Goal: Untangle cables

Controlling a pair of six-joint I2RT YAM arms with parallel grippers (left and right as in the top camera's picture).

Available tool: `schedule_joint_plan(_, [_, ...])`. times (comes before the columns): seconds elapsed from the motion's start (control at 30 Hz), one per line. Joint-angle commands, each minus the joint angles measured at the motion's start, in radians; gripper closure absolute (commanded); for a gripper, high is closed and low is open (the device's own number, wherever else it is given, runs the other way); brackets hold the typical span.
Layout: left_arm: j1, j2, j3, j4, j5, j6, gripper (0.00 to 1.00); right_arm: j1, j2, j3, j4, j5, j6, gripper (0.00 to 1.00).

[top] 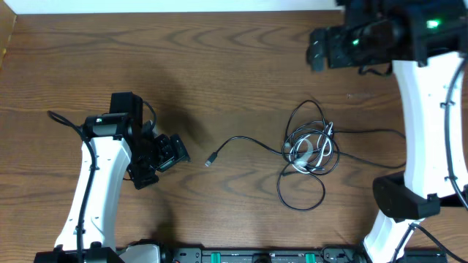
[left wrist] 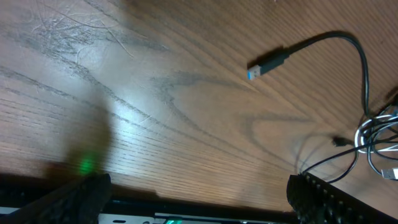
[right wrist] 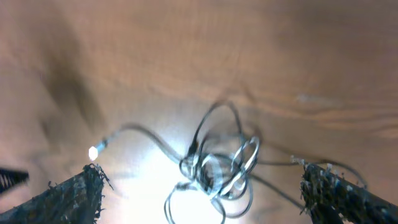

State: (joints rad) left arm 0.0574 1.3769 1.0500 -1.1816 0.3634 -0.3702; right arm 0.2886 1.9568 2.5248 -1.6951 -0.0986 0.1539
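A tangle of black and white cables [top: 311, 150] lies right of the table's middle. One black strand runs left from it to a USB plug [top: 210, 158]. My left gripper [top: 170, 156] is low over the wood, just left of that plug, open and empty. In the left wrist view the plug [left wrist: 264, 67] lies ahead, with the tangle [left wrist: 379, 137] at the right edge. My right gripper [top: 316, 50] hangs high above the back right, open. In its blurred wrist view the tangle [right wrist: 217, 165] shows between the spread fingers [right wrist: 68, 199], far below.
A black rail with green lights [top: 241, 256] runs along the front edge of the wooden table [top: 219, 66]. The right arm's white column [top: 424, 124] stands close to the right of the tangle. Thin strands trail from the tangle toward that column.
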Motion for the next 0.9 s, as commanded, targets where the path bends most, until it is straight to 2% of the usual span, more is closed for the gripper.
schedule_joint_plan(0.0, [0.003, 0.002, -0.007, -0.006, -0.006, -0.010, 0.05, 0.023, 0.016, -0.122, -0.003, -0.006, -0.018, 0.01])
schedule_joint_plan(0.27, [0.003, 0.002, -0.007, -0.006, -0.006, -0.010, 0.05, 0.017, 0.016, -0.455, 0.005, 0.113, 0.018, 0.01])
schedule_joint_plan(0.43, [0.003, 0.002, -0.007, -0.002, -0.006, -0.010, 0.05, 0.000, 0.016, -0.657, 0.051, 0.122, 0.017, 0.01])
schedule_joint_plan(0.53, [0.003, 0.002, -0.007, 0.002, -0.006, -0.010, 0.05, -0.001, 0.016, -0.768, 0.094, 0.122, 0.017, 0.05])
schedule_joint_plan(0.67, [0.003, 0.002, -0.007, 0.001, -0.006, -0.010, 0.05, -0.001, 0.016, -0.890, 0.149, 0.123, 0.001, 0.14])
schedule_joint_plan(0.8, [0.003, 0.002, -0.007, 0.002, -0.006, -0.010, 0.05, -0.002, 0.016, -0.983, 0.219, 0.122, 0.001, 0.31])
schedule_joint_plan(0.87, [0.003, 0.002, -0.007, 0.002, -0.006, -0.010, 0.04, -0.002, 0.016, -1.017, 0.254, 0.121, 0.002, 0.46])
